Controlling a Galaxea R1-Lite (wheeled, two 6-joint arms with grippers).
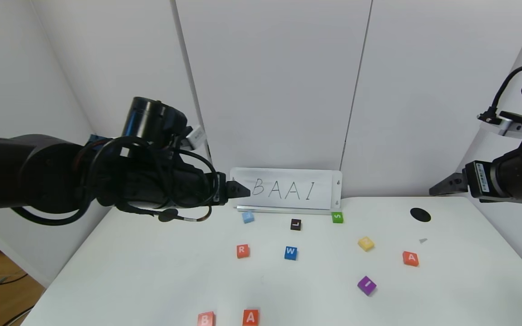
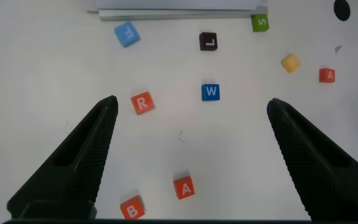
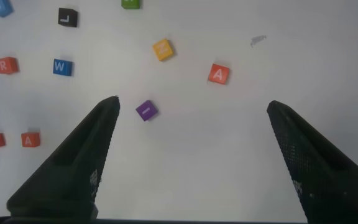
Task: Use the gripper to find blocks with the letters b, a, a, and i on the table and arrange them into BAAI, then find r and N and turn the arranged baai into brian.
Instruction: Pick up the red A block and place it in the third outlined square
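Observation:
On the white table (image 1: pixel 152 271), orange-red B (image 1: pixel 205 318) and A (image 1: pixel 250 317) lie at the near edge. The second A (image 1: pixel 410 258) and purple I (image 1: pixel 366 285) lie at the right. Orange-red R (image 1: pixel 242 251) and yellow N (image 1: pixel 366 243) lie mid-table. My left gripper (image 1: pixel 238 190) hangs high over the front left, open and empty (image 2: pixel 191 101), with B (image 2: pixel 132 208), A (image 2: pixel 184 186) and R (image 2: pixel 142 102) below it. My right gripper (image 1: pixel 442 185) is raised at the right, open and empty (image 3: pixel 192 102), above I (image 3: pixel 145 111) and A (image 3: pixel 218 73).
A white card reading BAAI (image 1: pixel 288 189) stands at the back edge. In front of it lie a light blue block (image 1: pixel 248 217), black L (image 1: pixel 295 224), green S (image 1: pixel 337 217) and blue W (image 1: pixel 290 253). A black hole (image 1: pixel 420 214) is at the back right.

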